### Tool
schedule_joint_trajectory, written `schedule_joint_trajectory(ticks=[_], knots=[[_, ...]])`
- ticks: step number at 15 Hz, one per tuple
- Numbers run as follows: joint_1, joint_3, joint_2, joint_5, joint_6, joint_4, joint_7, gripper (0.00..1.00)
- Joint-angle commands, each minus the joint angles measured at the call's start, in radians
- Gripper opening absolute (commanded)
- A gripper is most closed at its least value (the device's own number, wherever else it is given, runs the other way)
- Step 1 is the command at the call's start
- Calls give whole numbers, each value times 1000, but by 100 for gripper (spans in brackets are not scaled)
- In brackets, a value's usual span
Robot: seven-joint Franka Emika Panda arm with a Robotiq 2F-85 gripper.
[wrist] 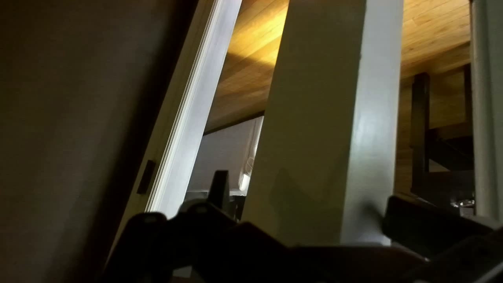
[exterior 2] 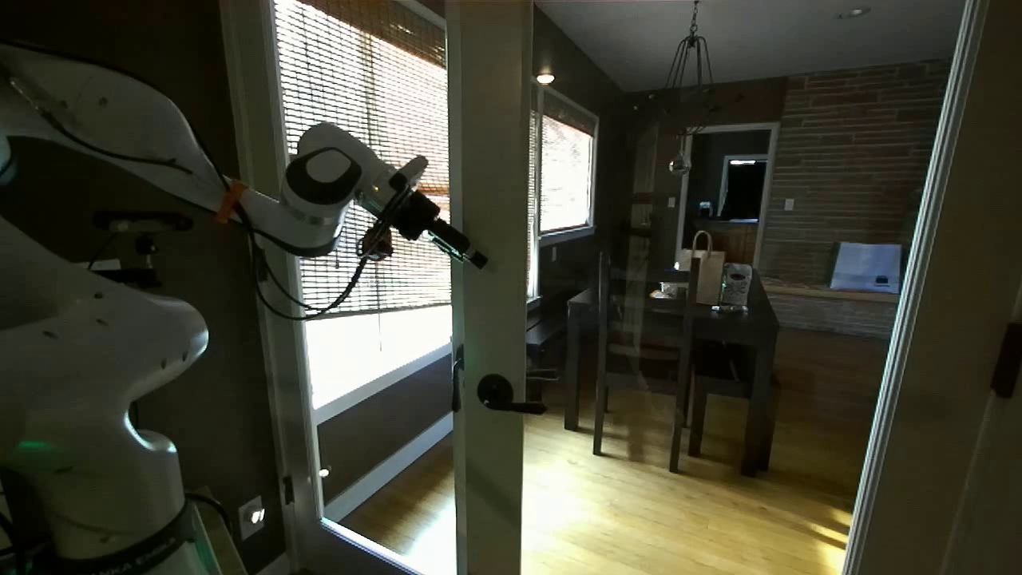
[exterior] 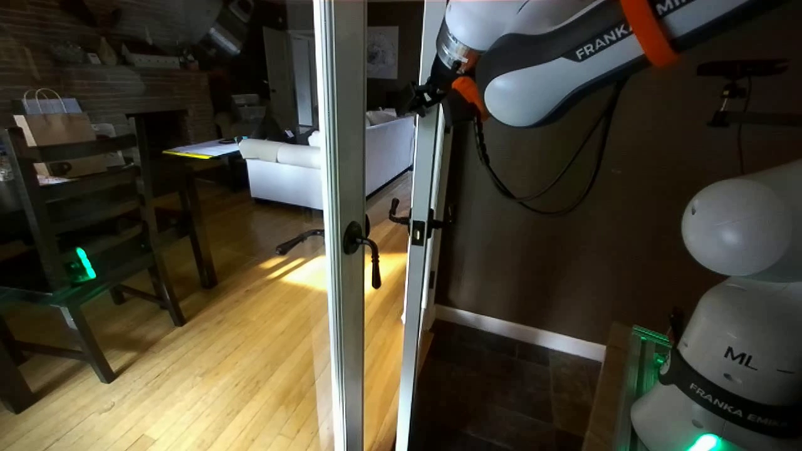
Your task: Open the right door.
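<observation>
The glazed right door has its flat white stile running from twelve o'clock to six in both exterior views; its dark lever handle curves from a round rosette. Honey-toned floorboards lie beyond, and a slatted blind hangs at ten o'clock in an exterior view. The Franka Panda arm reaches in from two o'clock in an exterior view, the Robotiq gripper slanting downward. In the wrist view I see its fingers wide apart, the stile between them; touching or not, I can't tell. "FRANKA" runs along the arm, "ML" and "FRANKA EMIKA" across the base.
</observation>
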Motion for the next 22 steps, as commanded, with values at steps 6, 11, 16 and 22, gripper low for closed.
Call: schedule_joint_trajectory(ticks=[6, 11, 16, 22], knots=[[-11, -105, -94, -105, -146, 10, -4, 100], [40, -138, -128, -164, -240, 23, 24, 100], [133, -184, -110, -151, -400, 55, 35, 100], [212, -222, -99, -161, -742, 168, 100, 100]])
